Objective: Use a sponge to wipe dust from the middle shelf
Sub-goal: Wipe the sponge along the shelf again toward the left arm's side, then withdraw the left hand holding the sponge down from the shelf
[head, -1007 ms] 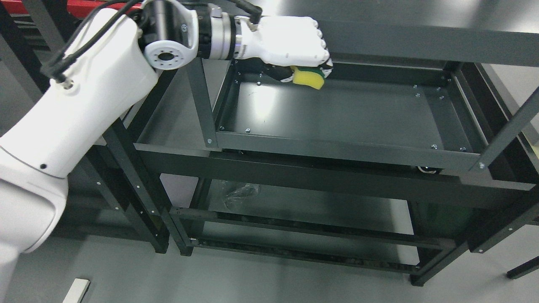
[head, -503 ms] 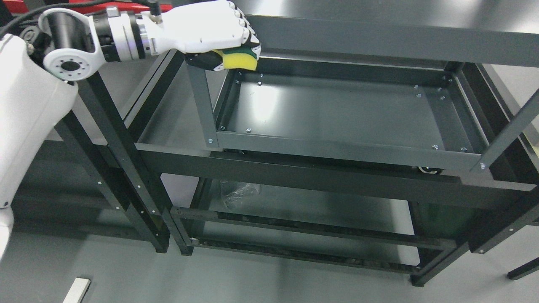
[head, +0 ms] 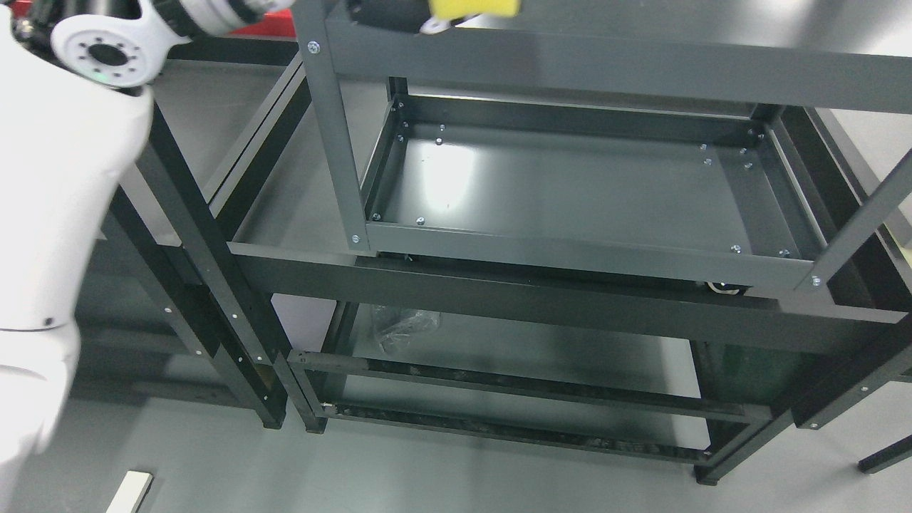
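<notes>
The left arm (head: 50, 178) fills the nine o'clock side. At twelve o'clock the sponge (head: 474, 7) sits over the top shelf (head: 605, 68); the robot hand pinches it. Its long axis runs left-right. Lower it flat onto the middle shelf (head: 570, 192), pressing evenly.

Left arm (head: 57, 178) entering from left edge, white, wrist joint at top left corner. Left hand (head: 399, 13) mostly cut off by top edge, above top shelf rail (head: 613, 68); fingers unreadable. Yellow sponge (head: 474, 7) at top edge, held in hand, over top rail. Middle shelf (head: 570, 189) dark grey, bare, bright glare at left. Clear plastic wrap (head: 406, 324) on bottom shelf. Small white block (head: 128, 491) on floor, lower left.
</notes>
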